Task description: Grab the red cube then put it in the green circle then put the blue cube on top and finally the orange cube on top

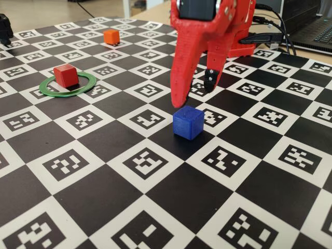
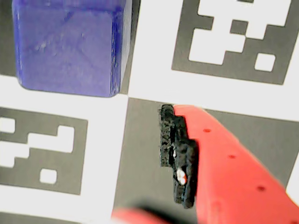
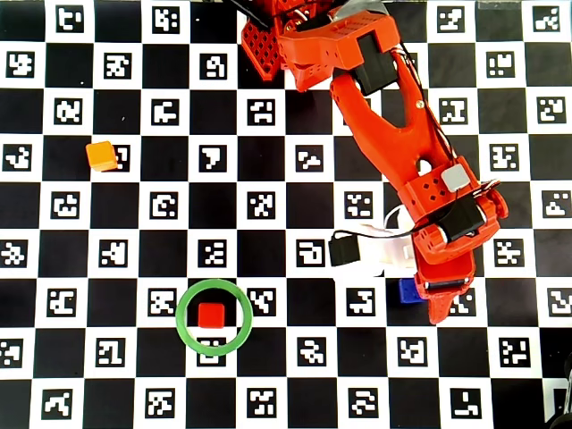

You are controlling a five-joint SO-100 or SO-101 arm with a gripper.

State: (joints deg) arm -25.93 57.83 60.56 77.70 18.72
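Note:
The red cube (image 1: 66, 75) (image 3: 211, 314) sits inside the green circle (image 1: 91, 79) (image 3: 184, 326), a flat ring at the left of the board. Far from it, at the back left in the fixed view, rests the orange cube (image 1: 111, 36) (image 3: 101, 155). The blue cube (image 1: 188, 122) (image 3: 408, 291) (image 2: 70, 44) lies on the board just in front of and below my gripper (image 1: 194, 93) (image 3: 425, 302). The gripper hangs open over the board, holding nothing. In the wrist view one black-padded finger (image 2: 180, 154) shows at right, apart from the blue cube at top left.
The board is a checkerboard of printed markers (image 1: 155, 161). The arm's red base (image 1: 233, 46) (image 3: 268, 45) stands at the back. A laptop (image 1: 316, 31) and cables lie beyond the board's far right edge, a dark object (image 1: 5, 28) at far left.

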